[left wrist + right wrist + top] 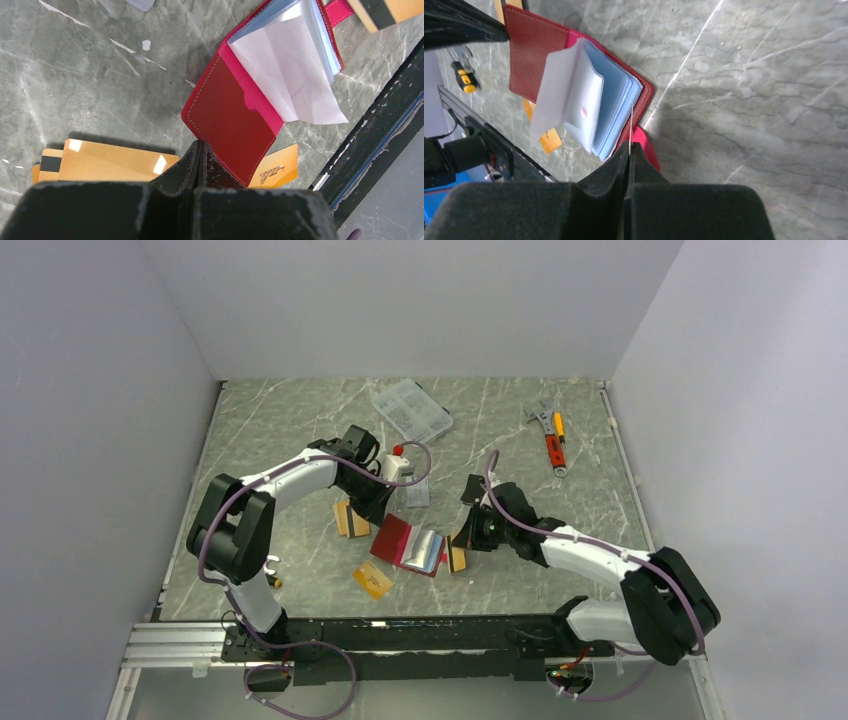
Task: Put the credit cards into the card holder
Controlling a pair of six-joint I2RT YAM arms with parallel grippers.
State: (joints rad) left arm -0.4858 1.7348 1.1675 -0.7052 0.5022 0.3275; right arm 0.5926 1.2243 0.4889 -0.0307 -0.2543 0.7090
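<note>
The red card holder (396, 537) lies open near the table's middle, its pale sleeves (290, 75) fanned up. My left gripper (200, 144) is shut, and its tips rest at the corner of the red cover (235, 115). I cannot tell whether they pinch it. My right gripper (629, 146) is shut on a thin black-striped credit card (630, 125), seen edge-on beside the blue sleeves (609, 110). Orange-gold credit cards lie around: a small stack (115, 162) left of the holder and a VIP one (277, 167) in front of it.
A clear plastic compartment box (411, 410) sits at the back, with a wrench (541, 418) and an orange-red tool (555, 445) at the back right. A white item with a red cap (400, 465) is by the left arm. A black rail (400, 625) runs along the near edge.
</note>
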